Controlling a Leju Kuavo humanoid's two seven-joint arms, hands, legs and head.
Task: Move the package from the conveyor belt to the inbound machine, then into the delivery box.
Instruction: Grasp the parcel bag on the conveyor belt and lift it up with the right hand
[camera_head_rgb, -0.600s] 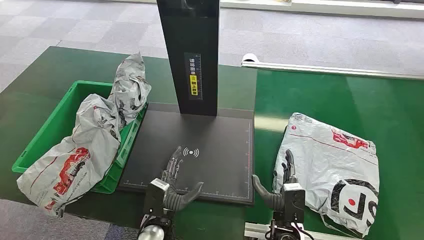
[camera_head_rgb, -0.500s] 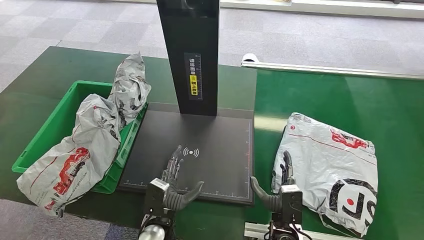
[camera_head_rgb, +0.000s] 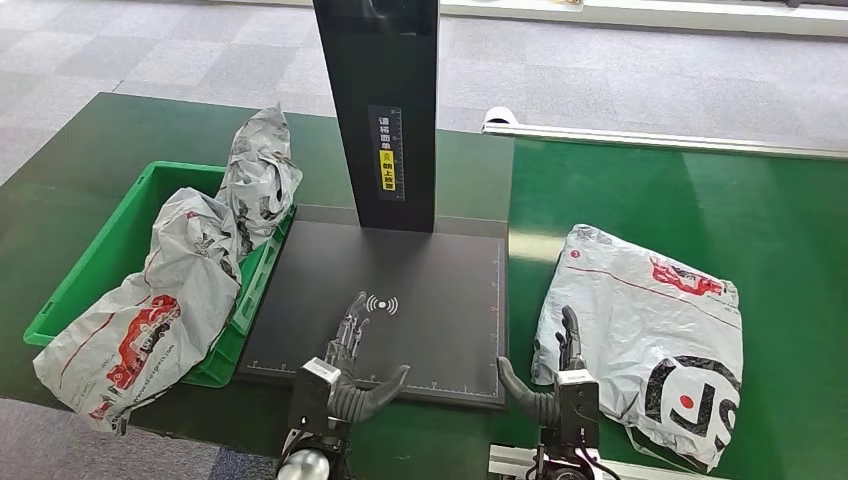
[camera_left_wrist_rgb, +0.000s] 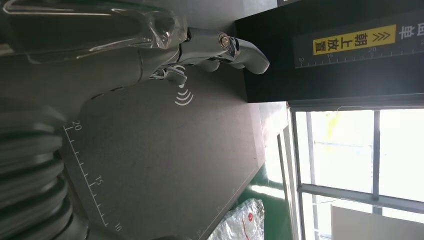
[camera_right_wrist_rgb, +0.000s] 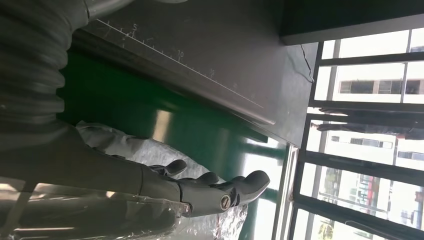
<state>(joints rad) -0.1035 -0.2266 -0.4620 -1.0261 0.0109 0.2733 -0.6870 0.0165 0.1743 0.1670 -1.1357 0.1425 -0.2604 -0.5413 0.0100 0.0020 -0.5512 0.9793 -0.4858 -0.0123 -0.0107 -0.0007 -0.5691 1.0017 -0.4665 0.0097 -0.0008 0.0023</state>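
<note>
Green conveyor belt (camera_head_rgb: 620, 190) carries the package (camera_head_rgb: 650, 320) beside the released right robot hand (camera_head_rgb: 562, 375); slick wrapping risks slipping from a shallow edge grasp, in my judgement.

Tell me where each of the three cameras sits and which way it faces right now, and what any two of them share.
Head view: high on the body, looking forward and down at the black scan plate, the green bin and the package on the belt; both arms enter from below, left hand, right hand.
Left wrist view: behind the left hand, facing across the scan plate toward its black post.
Right wrist view: behind the right hand, over the package.
Shared: all three see the plate.
</note>
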